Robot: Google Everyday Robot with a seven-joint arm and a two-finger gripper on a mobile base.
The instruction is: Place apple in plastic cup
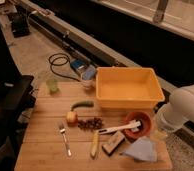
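Note:
The apple (71,117) is small, round and yellowish with a reddish blush. It lies on the wooden table (40,150), left of centre. The plastic cup (52,86) is a light-green translucent tumbler standing upright near the table's far left corner, well behind the apple. A white arm segment (182,107) comes in at the right edge, beside the table's right end. My right gripper is in view; it is the white end of this arm.
A yellow bin (125,75) stands at the back right, with a clear blue-topped cup (88,79) to its left. Also on the table are a green vegetable (82,105), a dark cluster (91,123), a fork (65,137), a yellow stick (94,144), a reddish-brown bowl (146,120) and a blue cloth (140,149).

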